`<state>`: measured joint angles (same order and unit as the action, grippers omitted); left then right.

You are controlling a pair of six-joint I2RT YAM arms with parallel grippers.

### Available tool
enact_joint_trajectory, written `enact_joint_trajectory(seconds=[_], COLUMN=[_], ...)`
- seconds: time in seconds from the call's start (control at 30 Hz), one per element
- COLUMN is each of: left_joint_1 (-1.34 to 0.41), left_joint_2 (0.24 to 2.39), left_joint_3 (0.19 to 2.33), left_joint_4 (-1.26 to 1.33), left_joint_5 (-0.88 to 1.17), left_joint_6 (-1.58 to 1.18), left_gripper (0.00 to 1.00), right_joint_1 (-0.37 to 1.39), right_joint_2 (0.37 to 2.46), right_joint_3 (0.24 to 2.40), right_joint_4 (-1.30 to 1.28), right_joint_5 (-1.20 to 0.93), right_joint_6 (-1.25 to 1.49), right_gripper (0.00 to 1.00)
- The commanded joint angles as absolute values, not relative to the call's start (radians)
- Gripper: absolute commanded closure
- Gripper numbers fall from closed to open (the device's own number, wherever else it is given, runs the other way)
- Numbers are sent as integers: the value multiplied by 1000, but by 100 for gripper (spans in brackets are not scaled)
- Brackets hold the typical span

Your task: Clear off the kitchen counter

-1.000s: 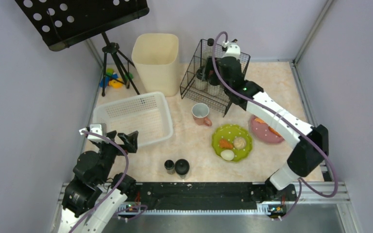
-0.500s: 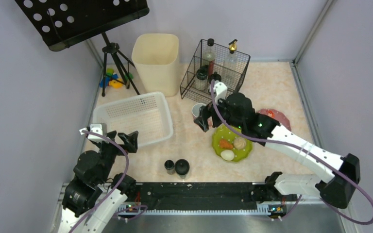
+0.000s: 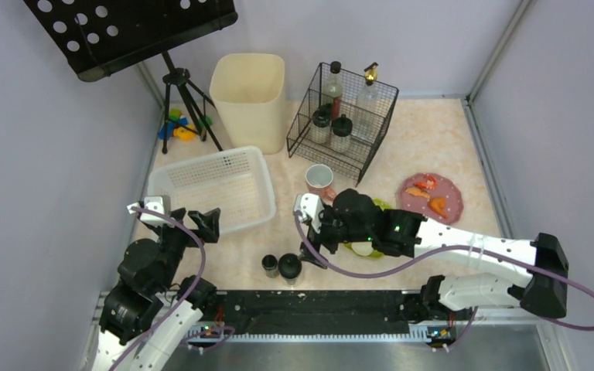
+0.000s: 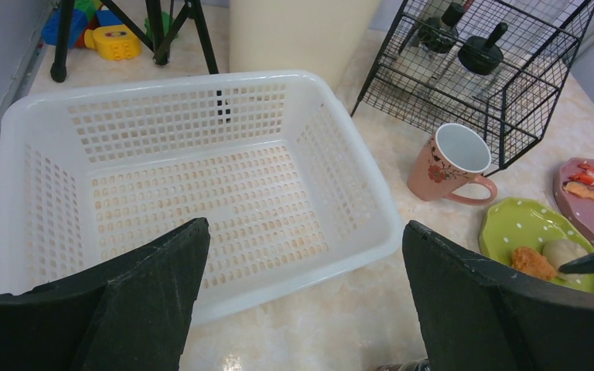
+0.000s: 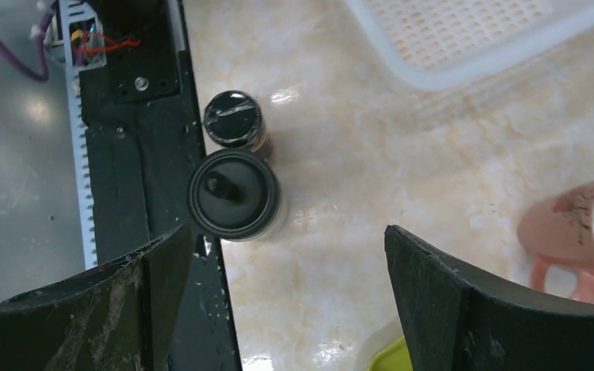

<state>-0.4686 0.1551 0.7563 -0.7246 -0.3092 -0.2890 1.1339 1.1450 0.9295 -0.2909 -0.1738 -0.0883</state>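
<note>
We see the marbled kitchen counter (image 3: pixel 433 131) filling the walled cell, with bare room between the white basket (image 4: pixel 162 81) and the right gripper (image 5: pixel 285 232), whose jaws hang spread and empty beside two dark-lidded jars (image 3: pixel 289 266) at the black rail (image 3: pixel 317 309). The left gripper (image 4: pixel 305 226), equally spread and empty, hovers by the basket's near rim; the right arm (image 3: pixel 464 247) hides most of the green plate (image 4: pixel 522 228).

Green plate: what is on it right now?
Left wrist view shows a browned piece and a pale round item on the green plate. The right arm covers most of it from above, so anything further is hidden.
</note>
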Motion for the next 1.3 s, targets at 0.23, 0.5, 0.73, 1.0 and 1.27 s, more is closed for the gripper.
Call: enact_joint_trajectory(seconds=[0.23,0.5,0.73,1.0,1.27], left_joint_1=[-471,-472,-472,-472,-472], left_joint_2=[159,159,163,163,160], left_joint_3=[751,749,749,749,749], left_joint_4=[-683,-680,-680,-680,-680], left_joint_5=[-319,-314,-309,-307,-309], left_joint_6=[-285,-284,-284,-284,-284], left_gripper=[1,1,1,1,1], right_joint_1=[1229,1269,1274,1274,1276], right_joint_2=[1203,1280,1323,1392,1441], right_joint_3=[860,832,827,849,841], right_joint_4=[-197,-112,-41,-28,-7], right_joint_5=[-347,-380,-335,-337,-337], right_joint_6=[-226,-251,-266,-263,-246], right_gripper=[8,8,8,6,6])
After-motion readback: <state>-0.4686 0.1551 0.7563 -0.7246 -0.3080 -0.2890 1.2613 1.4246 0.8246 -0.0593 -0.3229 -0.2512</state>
